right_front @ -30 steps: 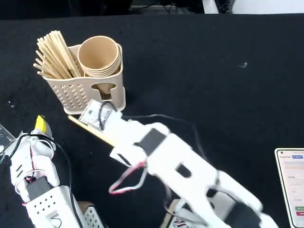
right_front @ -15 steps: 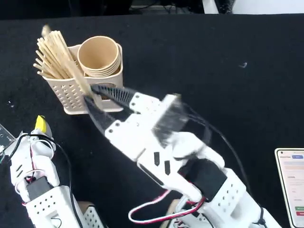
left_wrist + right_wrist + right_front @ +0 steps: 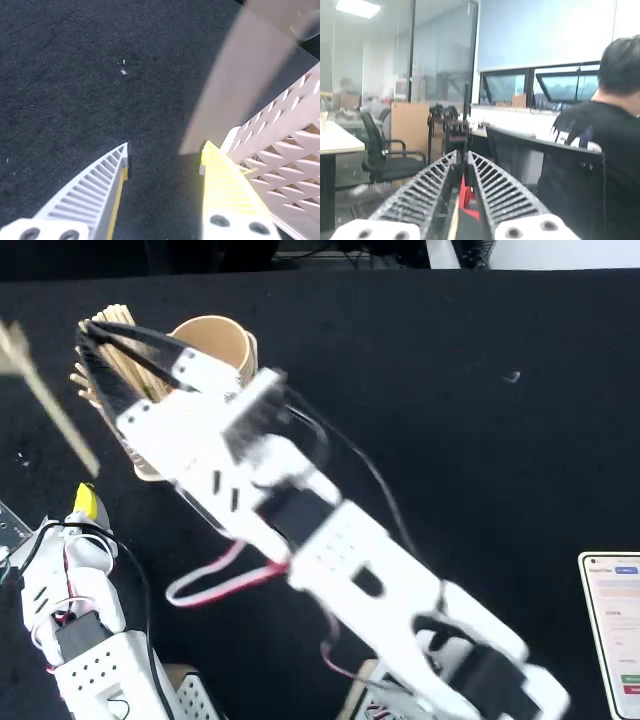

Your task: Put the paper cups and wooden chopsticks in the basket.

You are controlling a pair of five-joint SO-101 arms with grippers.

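My right tool [image 3: 83, 340], jaws together on nothing, hangs over the basket [image 3: 280, 145]. One chopstick [image 3: 50, 400] is left of it, outside the basket, long axis far-left to near-right. My left tool [image 3: 166, 145], jaws apart, is nearer.

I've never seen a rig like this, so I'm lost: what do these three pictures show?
Two small robot arms stand at a black table. One picture looks down from overhead; the other two come from cameras on each arm's wrist. The basket holds paper cups and wooden chopsticks. The right end effector, fingers together, is by the basket; the left end effector sits open beside it. A blurred chopstick shows beside the basket; I can't tell whether anything holds it.
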